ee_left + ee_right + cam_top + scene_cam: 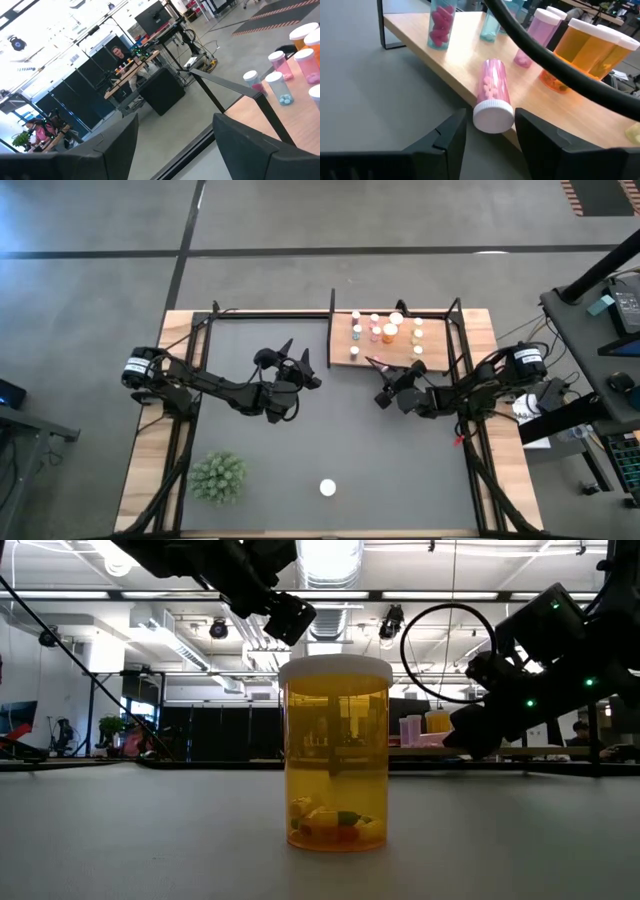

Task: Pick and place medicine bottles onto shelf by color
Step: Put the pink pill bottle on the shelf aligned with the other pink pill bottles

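One pink bottle (492,95) lies toppled, white cap outward.

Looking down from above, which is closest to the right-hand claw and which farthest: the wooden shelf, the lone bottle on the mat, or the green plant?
From the right gripper:
1. The shelf, right beside it, at the mat's far edge.
2. The lone bottle, on the mat near the front edge.
3. The green plant, farthest, at the front left.

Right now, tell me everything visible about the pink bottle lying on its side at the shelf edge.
The toppled pink bottle is a clear pink-tinted cylinder with a white round cap, apparently plastic, holding small pink pills. It lies on its side on the shelf, its cap overhanging the near edge toward the right gripper, whose open fingers flank the cap without clearly touching it. Upright bottles stand behind it, apart.
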`<state>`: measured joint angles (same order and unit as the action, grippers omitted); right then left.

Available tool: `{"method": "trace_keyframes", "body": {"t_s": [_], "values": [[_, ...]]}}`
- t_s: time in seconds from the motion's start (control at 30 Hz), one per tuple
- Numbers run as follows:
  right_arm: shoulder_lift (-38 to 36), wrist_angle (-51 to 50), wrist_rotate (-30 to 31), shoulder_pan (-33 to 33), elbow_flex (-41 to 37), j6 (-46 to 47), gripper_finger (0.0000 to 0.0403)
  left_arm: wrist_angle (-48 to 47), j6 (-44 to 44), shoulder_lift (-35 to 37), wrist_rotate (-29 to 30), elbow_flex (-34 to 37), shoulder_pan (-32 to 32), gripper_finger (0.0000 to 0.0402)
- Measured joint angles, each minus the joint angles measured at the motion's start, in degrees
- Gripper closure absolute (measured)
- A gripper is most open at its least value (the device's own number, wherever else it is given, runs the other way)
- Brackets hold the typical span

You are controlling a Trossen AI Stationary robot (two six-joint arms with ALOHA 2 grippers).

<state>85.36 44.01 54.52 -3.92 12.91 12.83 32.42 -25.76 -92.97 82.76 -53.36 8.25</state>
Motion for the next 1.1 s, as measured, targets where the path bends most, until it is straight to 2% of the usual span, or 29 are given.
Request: {"method": "trace_keyframes", "body": {"t_s": [0.23,0.6,0.87,0.97,1.1], "values": [[0.00,0.00,0.00,0.00,0.00,-0.49,0.0248,0.00,0.00,0.00,-0.02,0.00,0.00,0.0162],[-0.25,0.00,-0.02,-0.04,0.00,-0.88,0.0298,0.00,0.00,0.00,-0.02,0.00,0.00,0.0162],[-3.19,-0.02,-1.01,-0.04,0.68,-0.90,0.0289,-0.02,0.00,0.00,-0.02,0.00,0.00,0.0162],[-5.78,-0.45,-4.27,-0.04,1.39,-0.88,0.0291,-0.02,0.00,0.00,-0.01,0.00,0.00,0.0162],[-10.90,-4.18,-14.91,-0.04,3.05,1.21,0.0292,-0.02,-0.05,0.00,-0.02,0.00,0.00,0.0162]]}}
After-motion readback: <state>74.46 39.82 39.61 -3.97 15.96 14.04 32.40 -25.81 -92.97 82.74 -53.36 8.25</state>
